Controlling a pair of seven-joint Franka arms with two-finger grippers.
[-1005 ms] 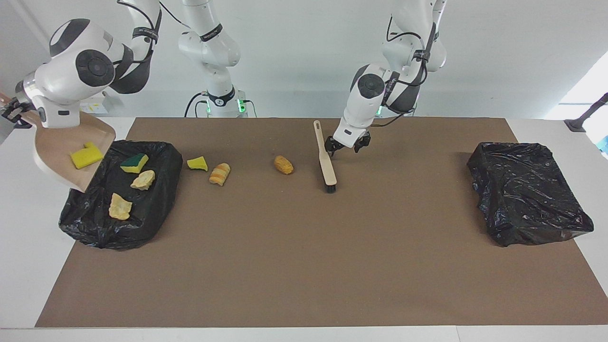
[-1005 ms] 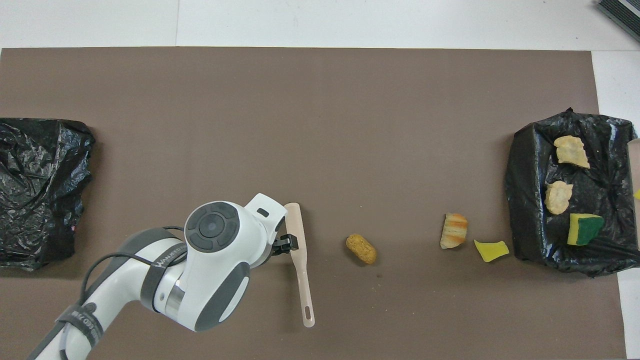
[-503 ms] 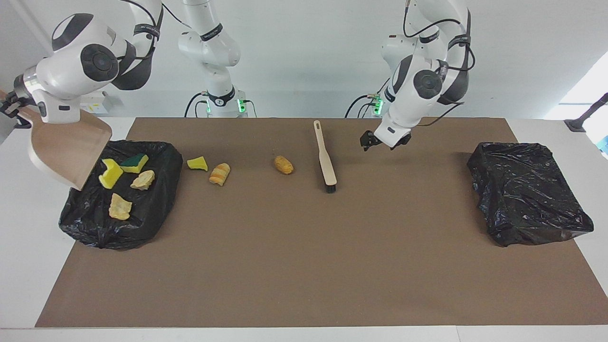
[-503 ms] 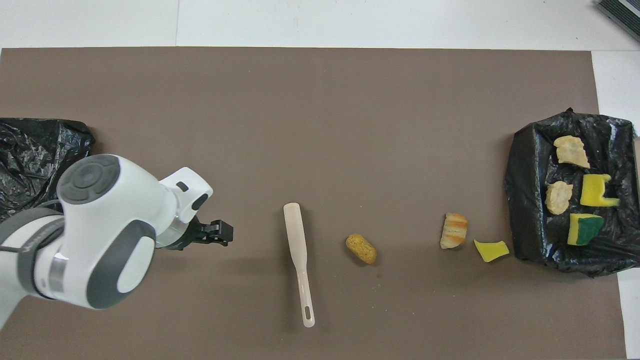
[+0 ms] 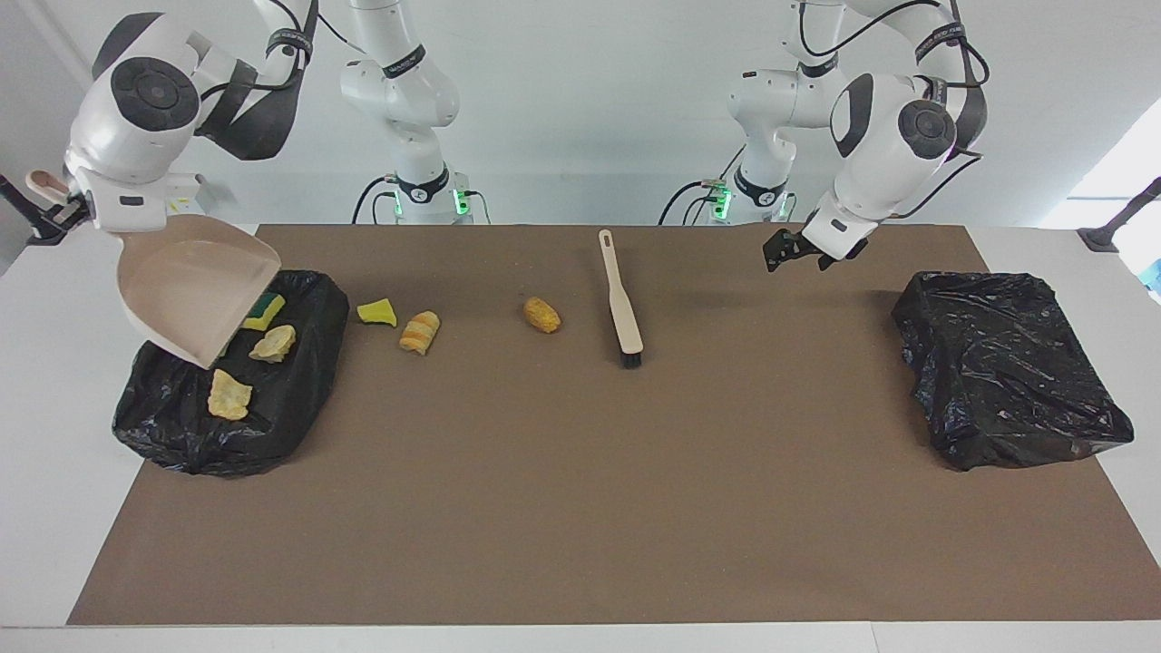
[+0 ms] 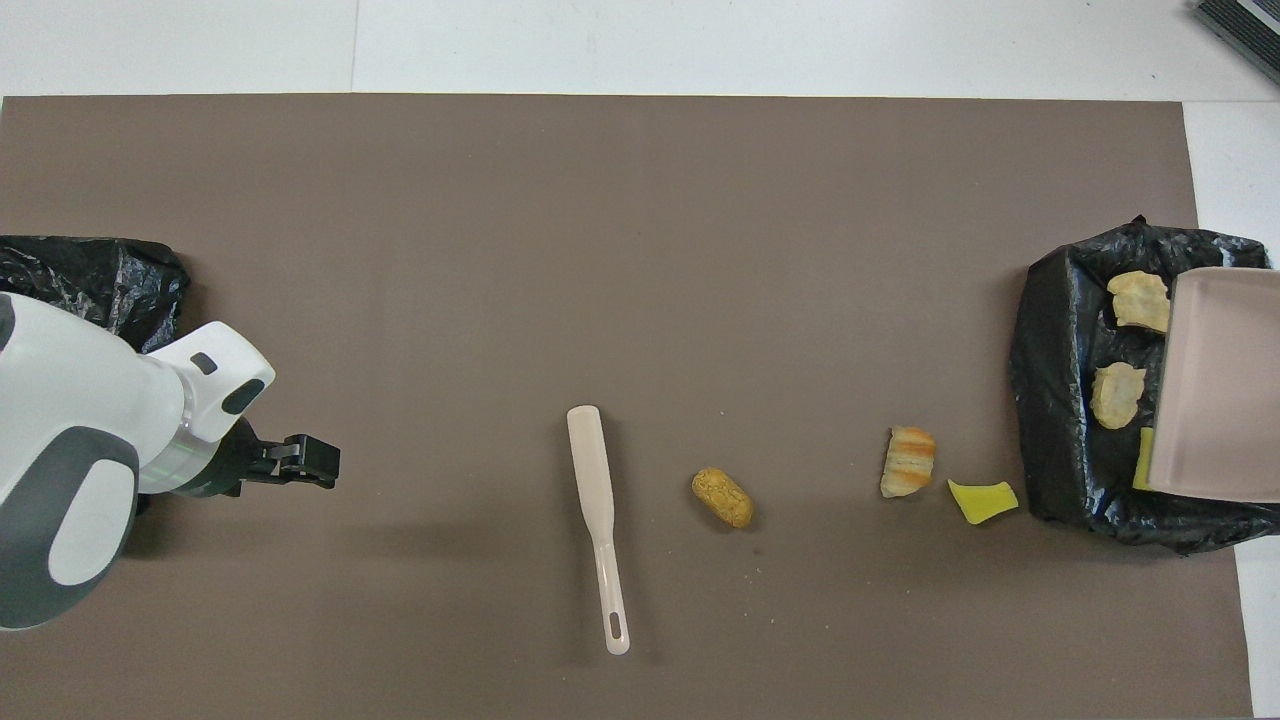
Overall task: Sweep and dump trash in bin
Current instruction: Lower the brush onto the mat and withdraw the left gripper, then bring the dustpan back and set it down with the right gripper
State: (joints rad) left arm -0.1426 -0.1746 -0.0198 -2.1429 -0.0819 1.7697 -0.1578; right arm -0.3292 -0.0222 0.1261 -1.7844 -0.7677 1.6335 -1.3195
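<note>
A brown mat (image 5: 580, 472) covers the table, with a black-bagged bin (image 5: 231, 399) at the right arm's end and a second black-bagged bin (image 5: 1011, 367) at the left arm's end. The beige plastic dustpan (image 5: 195, 290) hangs tilted over the first bin, its handle clamped in the right gripper (image 5: 54, 204); the dumping step looks done. Next, the dustpan needs setting down. The left gripper (image 5: 794, 249), jaws apart and empty, hovers well apart from the cream-handled brush on the mat. Three trash pieces (image 5: 422, 331) lie on the mat between brush and bin; others sit in the bin.
</note>
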